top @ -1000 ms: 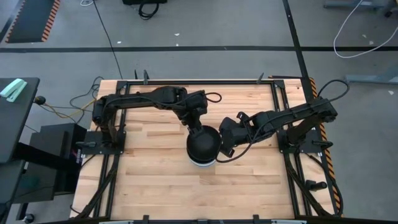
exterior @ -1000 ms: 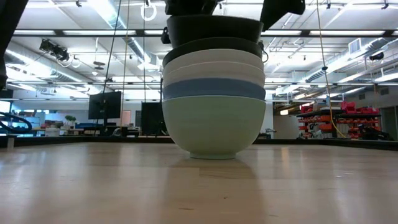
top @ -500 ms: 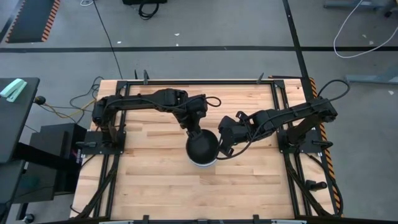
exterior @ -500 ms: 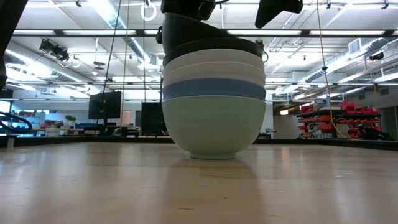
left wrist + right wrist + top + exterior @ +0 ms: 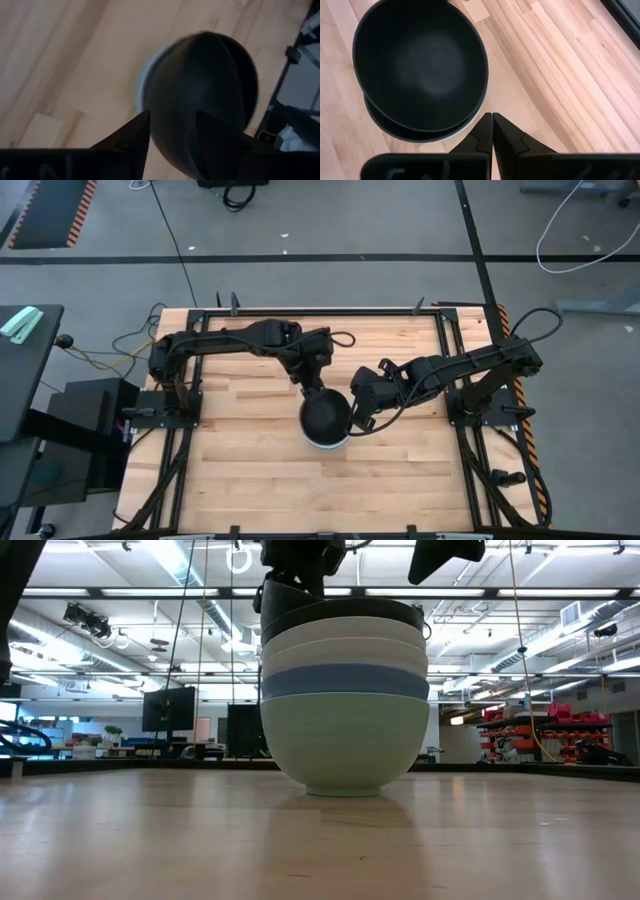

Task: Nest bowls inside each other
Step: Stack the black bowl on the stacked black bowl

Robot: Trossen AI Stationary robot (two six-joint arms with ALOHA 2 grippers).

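Six bowls stand nested in one stack [image 5: 326, 423] at mid-table. In the low view a mint green bowl [image 5: 340, 740] rests on the wood, holding a blue bowl [image 5: 340, 682], two white bowls [image 5: 340, 645] and two black ones. The top black bowl [image 5: 420, 65] sits tilted in the lower black bowl [image 5: 420, 136]. My left gripper [image 5: 312, 388] hangs over the stack's far-left rim, open, its fingers on either side of the top bowl's rim. My right gripper [image 5: 357, 418] is shut, just right of the stack and above rim height. My left gripper [image 5: 172, 112] comes from above with one finger inside and one outside the top black bowl's far-left rim [image 5: 210, 70]. The gap between the fingers is wider than the bowl's wall. Whether a finger touches the rim, I cannot tell. The bowl lies in the stack, higher on that side.
Bare wooden tabletop [image 5: 250, 470] surrounds the stack on all sides. Black frame rails [image 5: 440, 350] and the two arm bases stand at the table's left and right edges. Cables lie near the far left corner.
My left gripper has opened wider. The top black bowl sat higher on the stack, then tipped, its right side settling first into the other black bowl. It now sits tilted inside it, only the left rim still raised.
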